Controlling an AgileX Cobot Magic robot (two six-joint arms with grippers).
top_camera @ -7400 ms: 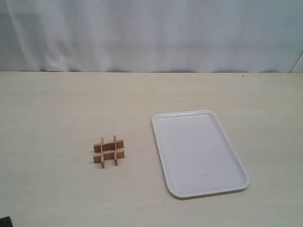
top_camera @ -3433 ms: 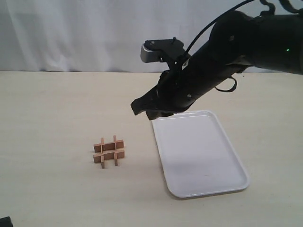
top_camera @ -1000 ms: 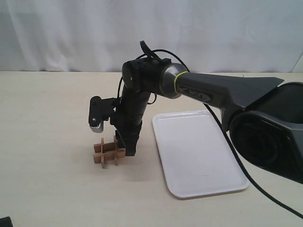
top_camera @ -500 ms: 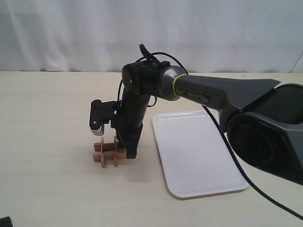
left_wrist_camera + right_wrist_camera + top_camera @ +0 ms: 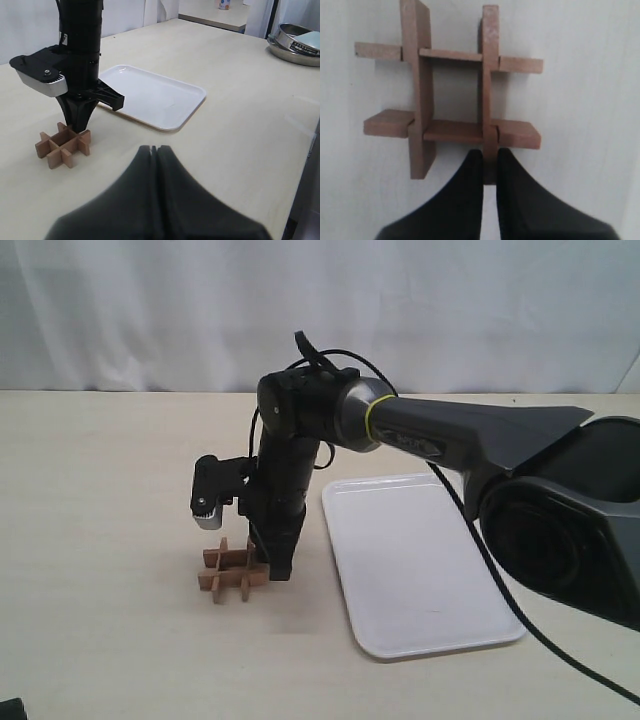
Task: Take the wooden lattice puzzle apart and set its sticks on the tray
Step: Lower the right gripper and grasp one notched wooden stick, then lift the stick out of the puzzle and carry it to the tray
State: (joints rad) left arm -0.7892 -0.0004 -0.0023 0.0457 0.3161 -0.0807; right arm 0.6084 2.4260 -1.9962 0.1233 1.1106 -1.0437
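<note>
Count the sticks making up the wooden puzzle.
4, all interlocked on the table beside the tray: two parallel sticks crossing two more; the right gripper pinches one stick's end.

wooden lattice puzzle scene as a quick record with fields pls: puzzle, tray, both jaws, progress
puzzle: wooden lattice puzzle, all four sticks interlocked, on the table
tray: white tray, beside the puzzle, not touching it, no sticks on it
right jaws: pointing down, closed on the end of one stick
left jaws: shut, holding nothing, away from the puzzle
progress: no stick pulled free yet
</note>
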